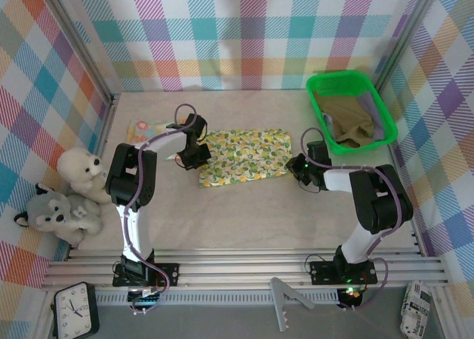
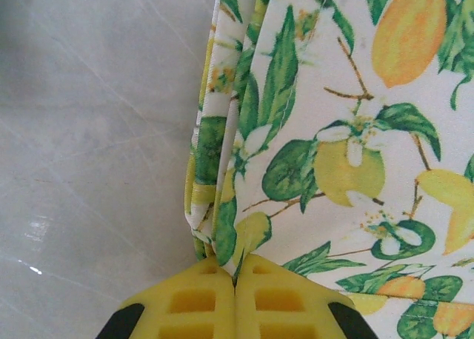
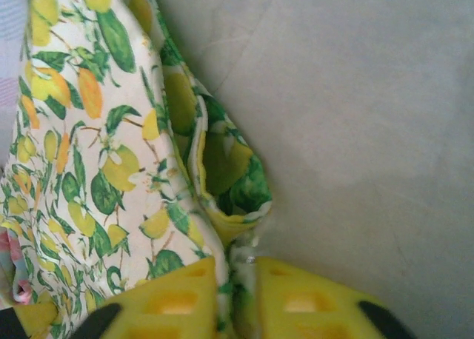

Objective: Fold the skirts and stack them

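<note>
The yellow-green floral skirt [image 1: 244,158] lies flat mid-table. My left gripper [image 1: 194,155] is at its left edge, and in the left wrist view the yellow fingers [image 2: 185,302] are shut on the bunched edge of that lemon-print skirt [image 2: 341,132]. My right gripper [image 1: 300,167] is at the skirt's right edge; its fingers [image 3: 178,298] are closing on the folded hem of the skirt [image 3: 96,132]. A pale yellow-pink floral skirt [image 1: 144,129] lies behind the left arm. An olive-khaki skirt [image 1: 349,124] and a lavender-grey one [image 1: 384,126] sit in the green tray [image 1: 337,78].
A white plush toy [image 1: 80,172] and a grey plush toy [image 1: 52,215] sit at the left edge of the table. Checked walls close the table on three sides. A metal rail runs along the near edge.
</note>
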`<state>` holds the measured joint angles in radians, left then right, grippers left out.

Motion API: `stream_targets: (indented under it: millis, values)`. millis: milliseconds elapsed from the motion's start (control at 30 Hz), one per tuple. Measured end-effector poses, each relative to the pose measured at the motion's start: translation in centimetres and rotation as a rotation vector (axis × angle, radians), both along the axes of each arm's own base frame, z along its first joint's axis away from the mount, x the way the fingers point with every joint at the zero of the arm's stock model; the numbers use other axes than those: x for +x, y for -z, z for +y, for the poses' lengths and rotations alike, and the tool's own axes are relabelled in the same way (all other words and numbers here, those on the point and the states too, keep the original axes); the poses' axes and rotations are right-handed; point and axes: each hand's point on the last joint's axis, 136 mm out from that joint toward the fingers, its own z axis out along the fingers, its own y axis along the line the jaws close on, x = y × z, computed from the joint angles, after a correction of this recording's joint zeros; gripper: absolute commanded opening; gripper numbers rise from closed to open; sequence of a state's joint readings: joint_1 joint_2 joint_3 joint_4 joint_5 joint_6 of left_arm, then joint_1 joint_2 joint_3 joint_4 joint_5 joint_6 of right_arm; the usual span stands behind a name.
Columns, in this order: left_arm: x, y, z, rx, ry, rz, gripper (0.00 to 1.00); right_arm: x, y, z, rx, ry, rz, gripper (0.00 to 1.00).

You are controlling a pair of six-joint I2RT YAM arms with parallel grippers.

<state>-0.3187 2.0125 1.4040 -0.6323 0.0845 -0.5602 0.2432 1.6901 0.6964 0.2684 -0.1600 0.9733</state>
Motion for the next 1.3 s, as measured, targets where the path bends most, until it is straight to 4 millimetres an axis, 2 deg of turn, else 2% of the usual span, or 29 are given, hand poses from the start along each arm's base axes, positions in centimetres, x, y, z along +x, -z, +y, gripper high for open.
stream_targets:
  millis: [100, 167, 267, 367, 500, 567, 667, 733, 867, 933, 1033, 1100, 1200, 1300]
  values:
    - [0.0, 0.0, 0.0, -0.004, 0.001, -0.005, 0.04, 0.6, -0.7, 0.2, -0.018, -0.022, -0.033, 0.0]
    - [0.0, 0.0, 0.0, -0.005, 0.001, -0.005, 0.04, 1.4, -1.6, 0.8, -0.042, -0.059, -0.076, 0.0]
    - [0.0, 0.0, -0.1, -0.009, 0.002, -0.006, 0.04, 3.0, -4.1, 2.4, -0.121, -0.158, -0.168, 0.0]
    - [0.0, 0.0, -0.2, -0.021, 0.001, -0.003, 0.04, 4.2, -7.8, 6.0, -0.231, -0.327, -0.298, 0.0]
    - [0.0, -0.1, -0.3, -0.043, 0.001, 0.001, 0.05, 4.2, -12.8, 13.2, -0.373, -0.618, -0.492, 0.0]
    - [0.1, -0.1, -0.4, -0.057, -0.001, 0.001, 0.05, 3.4, -13.8, 17.0, -0.428, -0.771, -0.564, 0.0]
    - [0.2, -0.1, -0.5, -0.079, -0.002, 0.0, 0.05, 1.7, -13.1, 21.4, -0.487, -0.97, -0.611, 0.0]
    - [0.2, -0.1, -0.5, -0.099, -0.008, 0.001, 0.05, 0.3, -11.3, 24.0, -0.512, -1.112, -0.609, 0.0]
    - [0.2, 0.0, -0.4, -0.141, -0.022, 0.001, 0.05, -2.1, -7.7, 27.0, -0.521, -1.296, -0.558, 0.0]
    - [0.1, 0.0, -0.4, -0.16, -0.029, 0.001, 0.05, -2.7, -6.2, 27.6, -0.524, -1.341, -0.519, 0.0]
    - [0.1, 0.0, -0.4, -0.176, -0.035, -0.001, 0.06, -2.6, -5.1, 27.7, -0.532, -1.358, -0.472, 0.0]
    - [0.2, -0.1, -0.4, -0.178, -0.035, -0.006, 0.09, -2.4, -5.2, 27.8, -0.535, -1.354, -0.465, 0.02]
    - [0.1, 0.0, -0.3, -0.176, -0.036, -0.004, 0.2, -2.3, -5.5, 27.8, -0.537, -1.348, -0.455, 0.05]
    - [-0.3, -0.3, 0.0, -0.163, -0.041, 0.004, 0.25, -2.4, -5.7, 27.5, -0.54, -1.344, -0.432, 0.16]
